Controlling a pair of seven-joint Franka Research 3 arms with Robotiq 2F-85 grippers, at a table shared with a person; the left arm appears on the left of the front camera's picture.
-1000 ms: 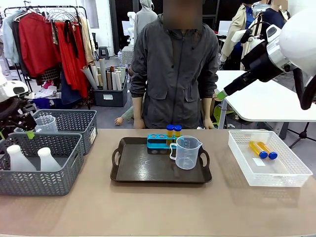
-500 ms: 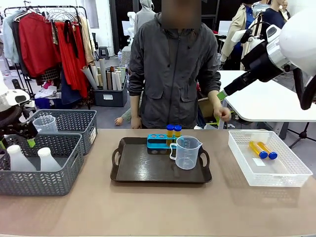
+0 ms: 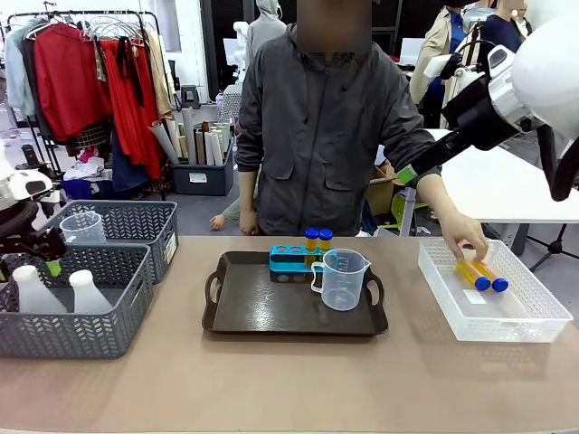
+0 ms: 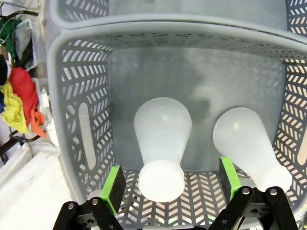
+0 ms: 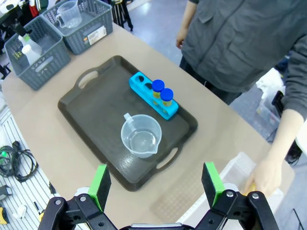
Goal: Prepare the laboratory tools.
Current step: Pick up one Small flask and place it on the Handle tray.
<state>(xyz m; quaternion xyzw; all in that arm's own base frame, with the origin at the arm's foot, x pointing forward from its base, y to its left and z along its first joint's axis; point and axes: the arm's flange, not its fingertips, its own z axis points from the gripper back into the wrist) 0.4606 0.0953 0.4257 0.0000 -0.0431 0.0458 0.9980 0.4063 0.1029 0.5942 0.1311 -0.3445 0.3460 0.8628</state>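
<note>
Over the grey basket point(image 4: 93, 86), the left pincer point(image 4: 171, 184) gapes empty either side of one conical flask point(image 4: 162, 143); the right pincer point(image 5: 156, 183) hangs wide, empty. A hand point(image 3: 463, 233) hides the far ends of two tubes point(image 3: 472, 274) in the white tray point(image 3: 507, 327).

The tray point(image 3: 271, 312) is dark brown. On it stand a bright blue rack point(image 3: 288, 264), two yellow tubes point(image 3: 317, 244) with blue caps, and a clear beaker point(image 3: 344, 280). The flasks point(image 4: 162, 139) are translucent white. Their basket point(image 4: 81, 143) is grey with chevron cut-outs. The left gripper point(image 4: 171, 184) is black with green pads point(image 4: 115, 188). The bin point(image 3: 507, 330) is white, seemingly fine-gridded.
</note>
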